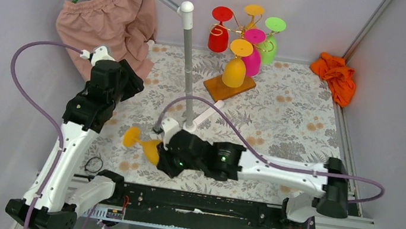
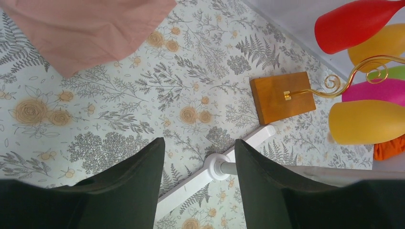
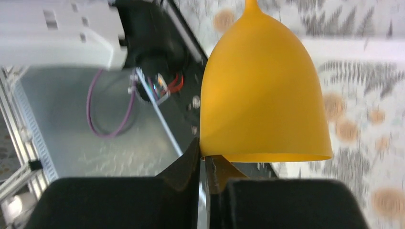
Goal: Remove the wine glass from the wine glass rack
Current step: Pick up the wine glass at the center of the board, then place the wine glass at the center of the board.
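Currently: orange wine glass (image 1: 150, 150), rim pinched in closed right gripper (image 3: 204, 155), held sideways over near table, well apart from wine glass rack (image 1: 227, 88) beyond white pole stand (image 1: 188, 58); left gripper (image 2: 199, 143) spread, empty.

Plain pale grey walls (image 1: 4, 20) are seen on three sides, joined by aluminium struts (image 1: 370, 24) at the upper corners. A cloth (image 1: 289, 121) printed with grey ferns and orange flowers is spread across the middle of the frame. Soft, even light is cast.
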Controlling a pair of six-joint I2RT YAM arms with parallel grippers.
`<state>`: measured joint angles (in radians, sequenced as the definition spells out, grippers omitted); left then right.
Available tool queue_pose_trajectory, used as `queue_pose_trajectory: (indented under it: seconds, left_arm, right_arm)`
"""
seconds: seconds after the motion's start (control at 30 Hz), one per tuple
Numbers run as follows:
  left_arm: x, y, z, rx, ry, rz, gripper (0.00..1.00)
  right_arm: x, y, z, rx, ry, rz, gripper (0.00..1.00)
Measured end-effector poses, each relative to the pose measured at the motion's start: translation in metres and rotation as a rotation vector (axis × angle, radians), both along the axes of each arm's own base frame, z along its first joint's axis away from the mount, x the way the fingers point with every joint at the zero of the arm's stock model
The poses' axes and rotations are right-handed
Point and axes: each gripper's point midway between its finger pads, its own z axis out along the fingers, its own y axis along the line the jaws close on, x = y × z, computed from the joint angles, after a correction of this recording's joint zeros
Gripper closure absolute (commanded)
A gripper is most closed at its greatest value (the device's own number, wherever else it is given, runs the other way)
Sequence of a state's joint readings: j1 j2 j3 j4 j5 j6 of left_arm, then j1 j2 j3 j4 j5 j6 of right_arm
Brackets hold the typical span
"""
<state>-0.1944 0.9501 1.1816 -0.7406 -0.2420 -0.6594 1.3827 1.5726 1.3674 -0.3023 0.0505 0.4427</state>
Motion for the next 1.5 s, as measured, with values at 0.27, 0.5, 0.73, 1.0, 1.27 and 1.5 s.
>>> queue_pose_trajectory:
  seconds: [0.27, 0.5, 0.73, 1.0, 1.27, 1.5]
  left_arm:
    - [0.012, -0.012, 0.002, -0.021, 0.033, -0.051, 0.36]
    - [0.028, -0.037, -0.008, -0.087, 0.094, -0.149, 0.36]
    - [0.053, -0.048, 0.026, -0.158, 0.022, -0.208, 0.35]
    - [0.066, -0.038, 0.023, -0.218, 0.023, -0.222, 0.36]
    - [0.074, -0.040, 0.015, -0.256, 0.049, -0.256, 0.36]
    - [0.085, -0.039, 0.003, -0.280, 0.087, -0.263, 0.36]
  right_arm:
    - [-0.015, -0.113, -0.006, -0.200, 0.077, -0.258, 1.00]
    - [0.027, -0.203, 0.006, -0.497, -0.053, -0.614, 1.00]
    - [0.111, -0.235, 0.044, -0.587, -0.127, -0.865, 1.00]
    - [0.209, -0.282, 0.062, -0.707, -0.103, -1.040, 1.00]
    - [0.296, -0.370, 0.057, -0.684, 0.109, -1.168, 1.00]
    - [0.340, -0.427, 0.013, -0.588, 0.357, -1.219, 1.00]
